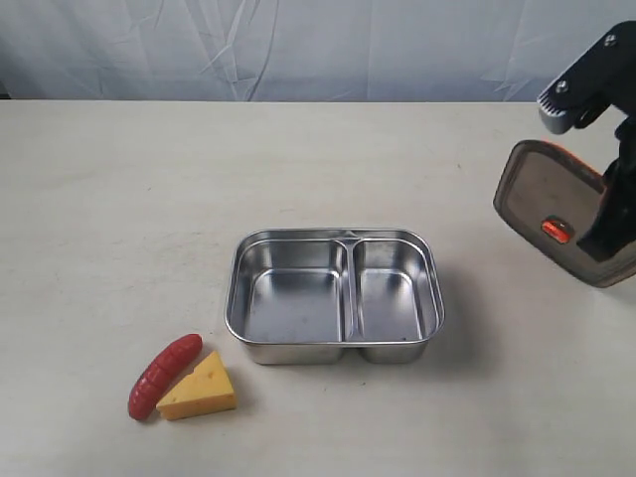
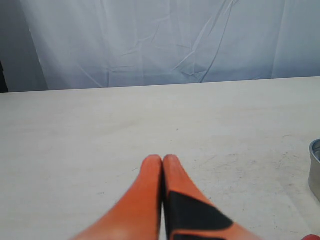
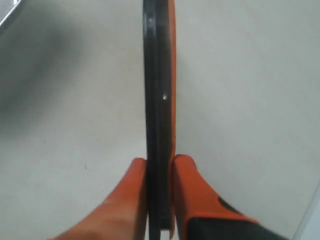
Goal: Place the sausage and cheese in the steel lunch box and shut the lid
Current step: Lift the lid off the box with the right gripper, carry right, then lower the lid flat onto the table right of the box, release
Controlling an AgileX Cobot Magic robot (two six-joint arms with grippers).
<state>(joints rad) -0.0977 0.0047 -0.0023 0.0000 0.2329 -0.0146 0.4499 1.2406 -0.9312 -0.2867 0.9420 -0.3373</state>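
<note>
Exterior view: box (image 1: 298,351) uncovered, both compartments bare. On table (image 1: 119,199) near left of it, sausage (image 1: 164,376) and cheese (image 1: 201,390) touching, neither loaded yet. Right gripper (image 3: 160,161) clamped on lid (image 1: 542,194) edge, aloft far right. Left gripper (image 2: 162,159) jaws together, empty. Loading and closing all left.

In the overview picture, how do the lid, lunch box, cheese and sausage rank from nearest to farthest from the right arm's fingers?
1. Lid: clamped between the right fingers, at the right edge.
2. Lunch box: centre of the table.
3. Cheese: front left, on the sausage's box side.
4. Sausage: front left, right beside the cheese, just beyond it.
</note>
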